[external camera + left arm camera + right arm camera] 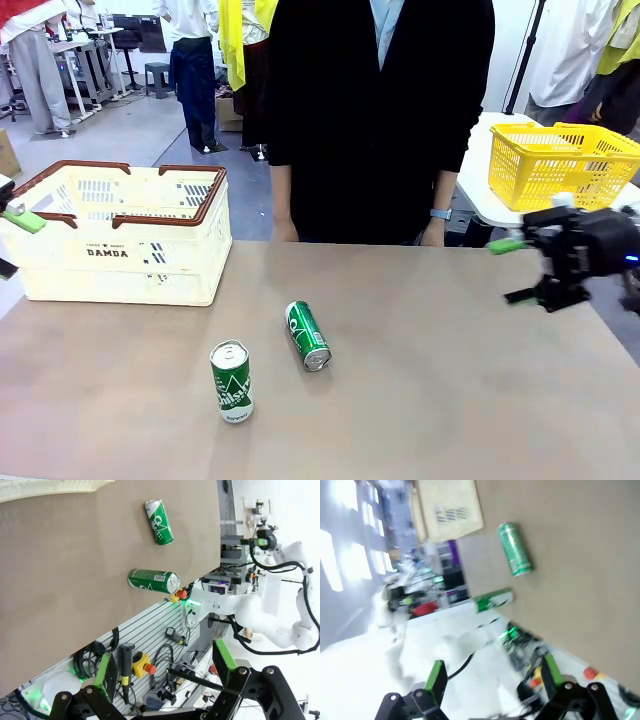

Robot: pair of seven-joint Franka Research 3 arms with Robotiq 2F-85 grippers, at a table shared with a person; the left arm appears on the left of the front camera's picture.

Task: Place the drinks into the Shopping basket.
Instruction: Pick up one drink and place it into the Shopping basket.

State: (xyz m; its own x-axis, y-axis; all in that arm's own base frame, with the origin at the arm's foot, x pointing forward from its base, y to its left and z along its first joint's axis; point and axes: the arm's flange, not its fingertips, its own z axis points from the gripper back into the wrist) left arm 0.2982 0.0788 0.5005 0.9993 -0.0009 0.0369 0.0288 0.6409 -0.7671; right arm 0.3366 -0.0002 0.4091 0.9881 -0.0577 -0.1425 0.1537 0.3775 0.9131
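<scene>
Two green drink cans, the nearer one upright and the farther one on its side, are near the middle of the brown table (450, 400). The nearer can (231, 383) is just left of the farther can (308, 335), and both are well apart from the cream Shopping basket (60, 275) at the far left, neither yet in it. The left gripper (12, 242) hangs beside the basket and the right gripper (512, 270) over the table's right edge, both with jaws spread wide and holding nothing. A person (380, 120) stands at the far side. The step in hand looks like a first pick. It calls for a straight descent with the jaws set across the can's round body, not along its length. The jaws should close gently, since a lying can may roll, and the can should clear the basket's brown rim before release.
</scene>
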